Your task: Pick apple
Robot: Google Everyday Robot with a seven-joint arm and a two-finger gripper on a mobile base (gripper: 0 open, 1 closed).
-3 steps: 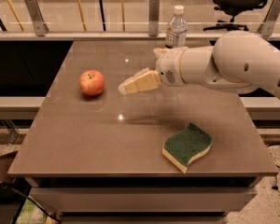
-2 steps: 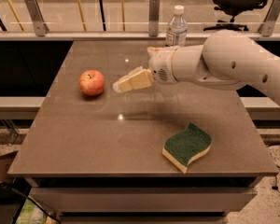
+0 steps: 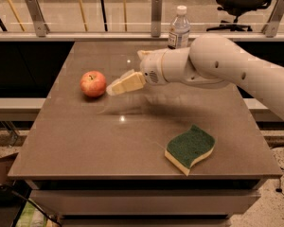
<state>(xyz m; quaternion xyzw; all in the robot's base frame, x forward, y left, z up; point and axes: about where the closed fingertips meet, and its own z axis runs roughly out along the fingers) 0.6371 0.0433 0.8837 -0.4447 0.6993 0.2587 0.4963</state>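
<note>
Since the earlier views, the gripper (image 3: 112, 89) has travelled left, closing most of the gap to the apple (image 3: 93, 83). The apple itself has not shifted.

Observed from the near side of the table (image 3: 85, 145):

1. The apple is small, round and red with yellowish patches. It rests upright on the brown table top with its short dark stem pointing up. The table's left edge lies closer to the apple than its right edge does.
2. The gripper is just to the right of the apple, at about the apple's own height, with its cream-coloured tip pointing at the apple's right flank. Contact between tip and apple cannot be confirmed. Whether the gripper is spread or pressed together cannot be told from this angle. It holds nothing that can be seen.
3. The white arm (image 3: 217, 60) extends away from the apple to the right, above the table surface, and leaves the view at the right side.
4. A green sponge (image 3: 190, 148) with a yellow underside lies flat on the table, well apart from the apple, to its right and nearer to me.
5. A clear water bottle (image 3: 179, 28) with a white cap stands upright, to the right of the apple and farther back, near the table's far edge.
6. A black office chair (image 3: 244, 4) stands well beyond the apple, in the far right of the room.
</note>
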